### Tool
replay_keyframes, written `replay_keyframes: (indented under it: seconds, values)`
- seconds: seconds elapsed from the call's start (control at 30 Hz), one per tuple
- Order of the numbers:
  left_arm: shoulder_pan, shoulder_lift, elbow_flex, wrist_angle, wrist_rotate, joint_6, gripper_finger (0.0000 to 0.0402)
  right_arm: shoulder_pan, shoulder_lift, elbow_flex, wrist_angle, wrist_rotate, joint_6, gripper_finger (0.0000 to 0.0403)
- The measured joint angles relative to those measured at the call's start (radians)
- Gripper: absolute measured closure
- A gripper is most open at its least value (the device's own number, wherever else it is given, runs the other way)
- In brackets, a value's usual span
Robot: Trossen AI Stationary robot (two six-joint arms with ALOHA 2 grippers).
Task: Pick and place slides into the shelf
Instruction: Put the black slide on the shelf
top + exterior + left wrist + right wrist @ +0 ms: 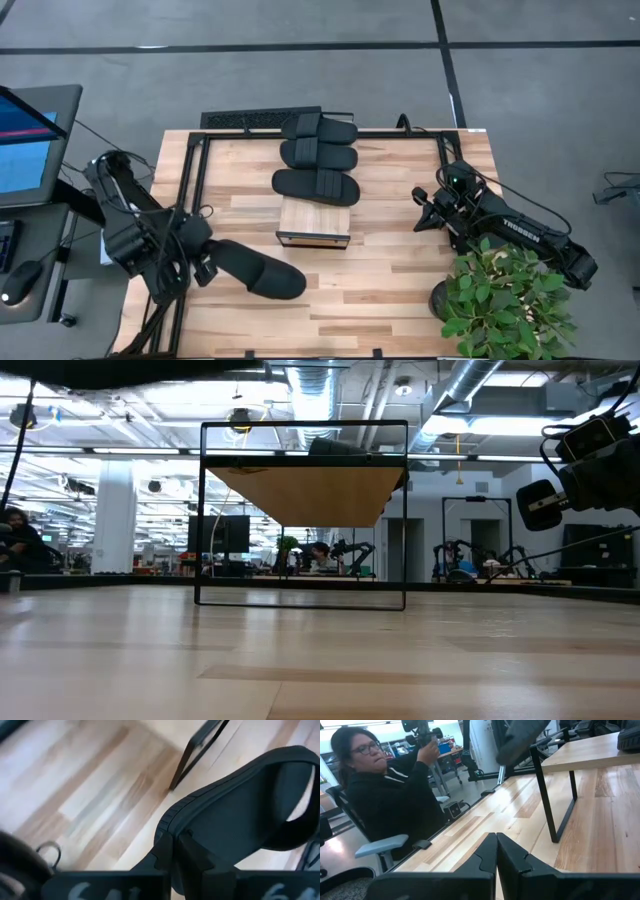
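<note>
1. The left claw [205, 262] was clamped shut on the heel end of a fourth slide [262, 270], held above the worktop [400, 290] near its front left.
2. The right claw [428, 210] was closed and empty, waiting at the worktop's right side beside a potted plant [505, 300].
3. Three slides [318, 155] lay side by side on the shelf [314, 226] top, at the worktop's middle back.
4. By my judgement, three were placed and only the held one remained.
</note>
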Motion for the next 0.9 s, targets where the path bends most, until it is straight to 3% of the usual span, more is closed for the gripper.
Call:
replay_keyframes:
  seconds: [0.4,0.9]
  values:
    - [0.174,0.000,0.115,0.021,-0.096,0.275,0.0401,0.000,0.000,0.000,0.000,0.000,0.000,0.0403]
    - [0.498,0.000,0.195,0.298,-0.067,0.645,0.0401,0.000,0.000,0.000,0.000,0.000,0.000,0.0403]
